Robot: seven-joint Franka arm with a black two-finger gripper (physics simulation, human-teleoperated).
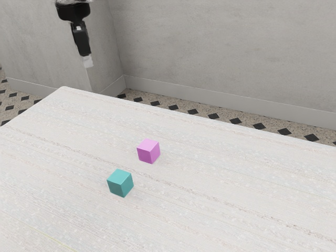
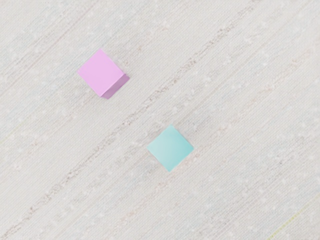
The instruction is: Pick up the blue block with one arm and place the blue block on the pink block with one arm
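Blue block (image 1: 120, 182) near pink block (image 1: 148, 151)

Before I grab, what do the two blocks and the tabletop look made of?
The blue block: teal-looking, flat matte colour, sharp edges, no grain; likely painted wood or plastic, can't tell which. The pink block: same matte, uniform look. The table: pale whitewashed wood, judging by long grain streaks; matte, no glare.

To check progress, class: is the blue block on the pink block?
No: the blue block sits on the table, apart from the pink block.
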